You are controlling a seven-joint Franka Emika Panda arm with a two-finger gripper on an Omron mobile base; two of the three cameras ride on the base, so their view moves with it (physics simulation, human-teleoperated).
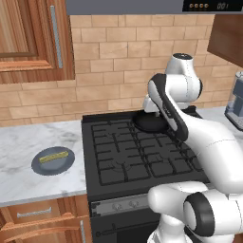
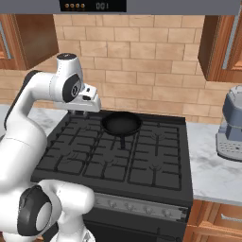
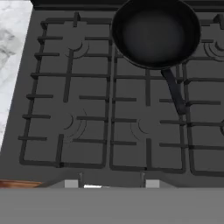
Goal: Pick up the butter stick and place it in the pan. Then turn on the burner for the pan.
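Black stove (image 1: 137, 156) with grates, white arm raised above its rear, black pan (image 2: 121, 124) empty on a back burner, grey plate (image 1: 53, 161) on counter at nine o'clock of stove, butter stick (image 1: 52, 156) lying on it, gripper (image 2: 84, 112) holding nothing, jaw gap unclear

Item count, by kind:

- Butter stick (image 1: 52, 155): one (lying on the plate).
- Plate (image 1: 40, 165): one, grey-blue, on the desk (image 1: 28, 142) at 9 o'clock from the stove (image 1: 118, 156).
- Pan (image 2: 121, 124): one, black, on the rear grates at 12 o'clock, with its handle pointing to 6 o'clock.
- Stove: one.
- Coffee machine (image 2: 230, 127): one, at 3 o'clock from the stove.
- Control knobs (image 2: 142, 209) on the stove front: several, too small for an exact count.
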